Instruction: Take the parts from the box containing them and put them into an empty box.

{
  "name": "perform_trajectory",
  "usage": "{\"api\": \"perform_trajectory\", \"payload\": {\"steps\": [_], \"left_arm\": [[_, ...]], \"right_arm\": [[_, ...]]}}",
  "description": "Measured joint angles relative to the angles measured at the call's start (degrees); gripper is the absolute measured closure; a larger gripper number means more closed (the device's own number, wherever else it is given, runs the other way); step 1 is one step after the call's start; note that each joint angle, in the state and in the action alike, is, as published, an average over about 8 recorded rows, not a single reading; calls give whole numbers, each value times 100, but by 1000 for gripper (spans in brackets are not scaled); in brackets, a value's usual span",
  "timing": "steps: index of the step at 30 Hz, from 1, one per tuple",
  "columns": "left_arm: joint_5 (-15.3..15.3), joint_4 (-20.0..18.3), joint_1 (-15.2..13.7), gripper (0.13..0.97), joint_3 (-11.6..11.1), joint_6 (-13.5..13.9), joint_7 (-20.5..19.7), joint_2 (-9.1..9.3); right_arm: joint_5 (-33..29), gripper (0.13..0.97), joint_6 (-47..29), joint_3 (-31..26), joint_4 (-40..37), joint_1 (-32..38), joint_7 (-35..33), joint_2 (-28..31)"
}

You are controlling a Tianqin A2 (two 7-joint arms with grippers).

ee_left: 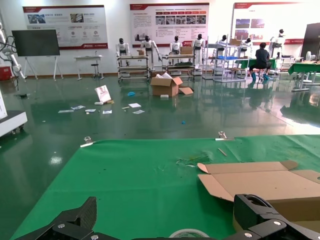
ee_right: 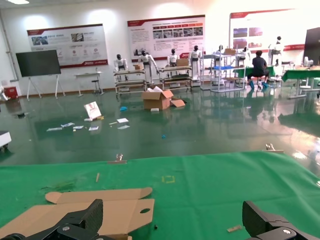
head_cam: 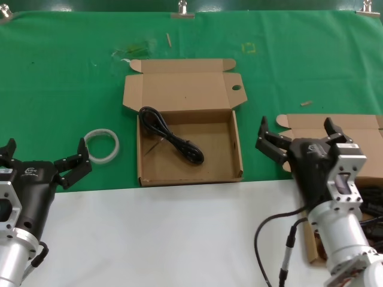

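Observation:
A brown box with a round hole in its side flap (head_cam: pixel 236 88) lies open at the table's middle, and one black power cable (head_cam: pixel 173 139) lies in it. A second brown box (head_cam: pixel 365 124) with plain flaps lies at the right, mostly hidden behind my right arm; dark cables (head_cam: pixel 373 207) show in it. My right gripper (head_cam: pixel 297 134) is open and empty, hovering at that box's left side. My left gripper (head_cam: pixel 45 156) is open and empty at the left, near the front edge of the green mat. The holed box's lid also shows in the right wrist view (ee_right: pixel 115 212).
A white translucent tape ring (head_cam: pixel 102 145) lies on the green mat (head_cam: pixel 60 78) between my left gripper and the middle box; it also shows in the left wrist view (ee_left: pixel 189 233). A white table strip runs along the front. Small scraps lie at the mat's far side.

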Motion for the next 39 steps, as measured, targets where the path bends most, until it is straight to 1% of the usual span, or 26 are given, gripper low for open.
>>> {"api": "perform_trajectory", "payload": {"steps": [6,11,39], "left_arm": [[0,0,0,132,0,0,0,0],[0,0,0,132,0,0,0,0],[0,0,0,132,0,0,0,0]], "right_arm": [[-423,129,-301,276,42,-175,629,0],[-610,129,-434,398,61,-251,909,0],[-632,129,-450,412,63,-260,944,0]]}}
